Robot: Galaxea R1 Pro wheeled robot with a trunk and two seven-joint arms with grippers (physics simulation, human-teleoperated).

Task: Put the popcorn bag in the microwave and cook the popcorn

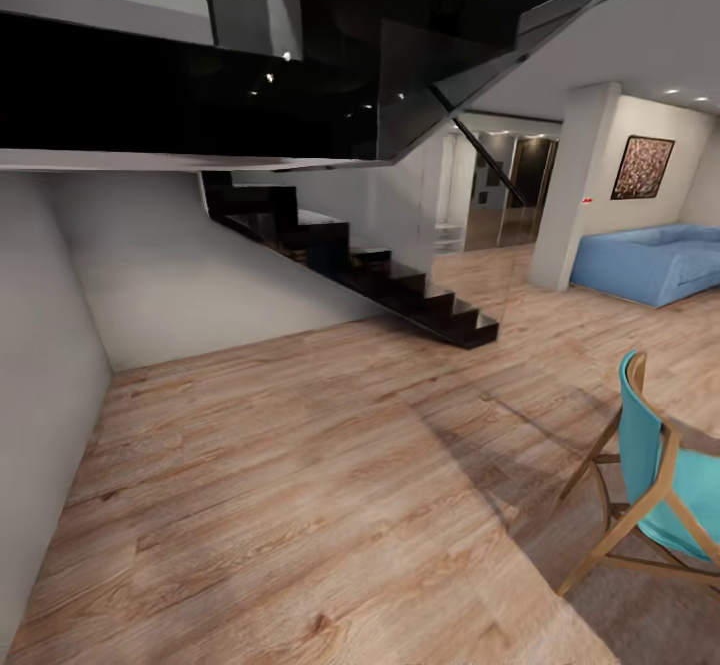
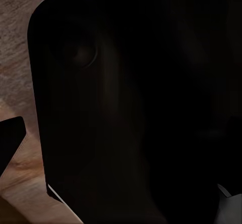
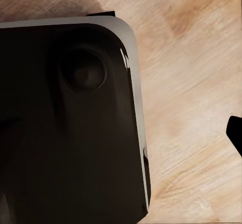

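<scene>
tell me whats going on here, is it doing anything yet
Nothing is being handled. The robot is on its way through a living area: the head view shows a wood floor, a black staircase, a blue sofa and a teal chair. Both wrist views look down past a dark rounded body at the floor.

Open wooden floor [image 1: 300, 505] stretches ahead with room to pass. A black staircase [image 1: 400, 290] and its dark overhang [image 1: 180, 85] rise ahead on the left; a white wall [image 1: 45, 385] closes the left. A teal chair [image 1: 665, 475] stands at right, a blue sofa [image 1: 650, 260] and a white pillar [image 1: 580, 185] farther back.
</scene>
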